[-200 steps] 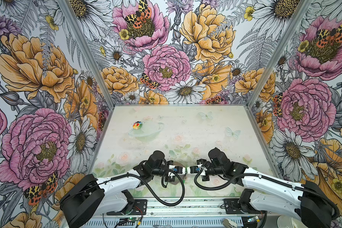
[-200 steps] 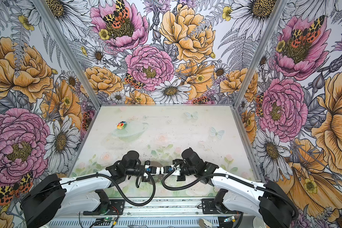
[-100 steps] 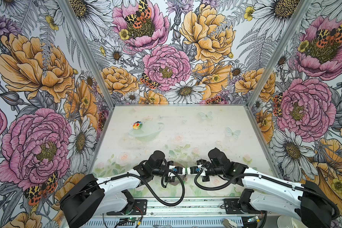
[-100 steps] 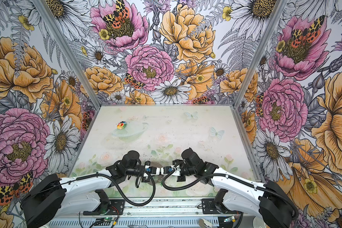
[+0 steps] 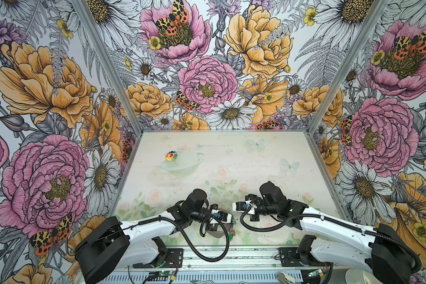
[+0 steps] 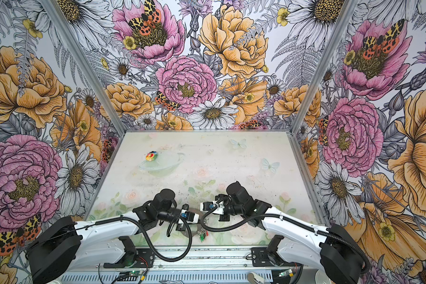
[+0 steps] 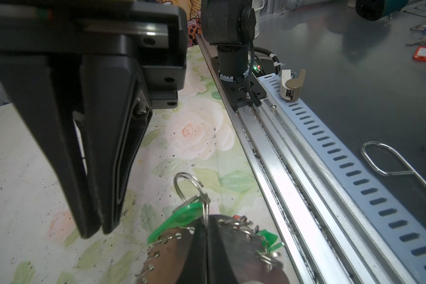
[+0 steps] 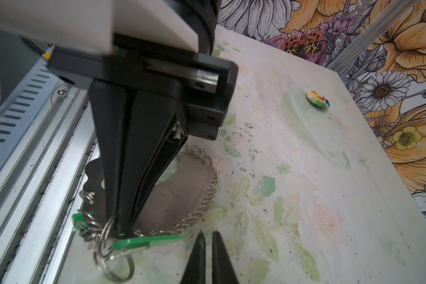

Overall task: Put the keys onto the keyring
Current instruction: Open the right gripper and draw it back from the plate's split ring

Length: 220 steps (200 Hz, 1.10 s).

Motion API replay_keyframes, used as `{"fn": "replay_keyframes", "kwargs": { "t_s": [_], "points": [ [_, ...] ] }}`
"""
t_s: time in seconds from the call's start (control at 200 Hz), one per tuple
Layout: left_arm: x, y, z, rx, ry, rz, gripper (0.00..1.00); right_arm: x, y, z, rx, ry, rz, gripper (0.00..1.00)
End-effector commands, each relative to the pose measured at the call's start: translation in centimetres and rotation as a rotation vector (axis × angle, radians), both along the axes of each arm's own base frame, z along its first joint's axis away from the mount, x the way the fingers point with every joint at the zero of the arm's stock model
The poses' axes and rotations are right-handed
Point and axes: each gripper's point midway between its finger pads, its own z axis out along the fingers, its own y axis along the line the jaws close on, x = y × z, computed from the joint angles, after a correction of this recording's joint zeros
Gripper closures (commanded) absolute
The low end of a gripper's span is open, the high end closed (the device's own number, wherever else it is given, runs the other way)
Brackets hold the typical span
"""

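Two keys point(image 8: 145, 242) with green heads sit at the near edge of the keyring point(image 8: 177, 196). One lies level just outside the fringe, hanging from a silver split ring point(image 8: 103, 236). The other green head point(image 8: 77, 218) is tucked among the wire loops point(image 8: 207, 196) on the side facing the aluminium rail point(image 8: 35, 172). I cannot tell whether either key is actually threaded onto a loop.

My left pincer point(image 8: 119, 227) is clamped tight on that split ring, its tips coming down over the keyring's grey-brown band. From its own wrist view I see the ring arching up past the closed fingertips point(image 7: 199, 236), with the green head point(image 7: 180, 218) pressed alongside.

My right pincer point(image 8: 208, 236) is all but closed, with only a thin slit between its tips and nothing in it. It hangs above the bare worktop point(image 5: 256, 167), just beside the key and apart from it.

In both top views the keyring is mostly hidden under the left arm, close to the front edge of the worktop; only a dark sliver point(image 5: 217, 236) and a speck of green point(image 6: 202, 236) show. A small multicoloured toy point(image 5: 170, 156) rests well away, towards the far left of the worktop.
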Motion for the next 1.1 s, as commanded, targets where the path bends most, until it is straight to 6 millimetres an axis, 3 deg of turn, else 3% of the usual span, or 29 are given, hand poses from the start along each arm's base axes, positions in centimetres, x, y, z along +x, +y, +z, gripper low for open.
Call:
{"fn": "replay_keyframes", "kwargs": {
  "t_s": [0.0,0.32,0.62,0.756,0.896,1.096],
  "points": [
    [-0.2,-0.6,1.5,-0.044,-0.037,-0.039,1.00,0.0,0.8,2.0,0.058,-0.015,0.022,0.91],
    [1.7,-0.3,1.7,-0.082,-0.061,0.052,1.00,3.1,-0.4,3.4,0.083,-0.072,-0.208,0.89],
    [2.7,0.1,1.6,-0.078,-0.071,0.100,1.00,1.3,-2.1,3.7,0.169,-0.025,-0.317,0.85],
    [3.1,0.2,1.4,-0.072,-0.072,0.118,1.00,0.3,-2.0,2.3,0.125,0.005,-0.314,0.69],
    [3.2,0.3,1.5,-0.074,-0.077,0.124,1.00,-0.4,-1.9,0.8,0.094,0.027,-0.313,0.69],
    [3.4,0.4,1.5,-0.074,-0.076,0.135,1.00,-1.2,-2.1,0.6,0.096,0.014,-0.315,0.69]
  ]
}}
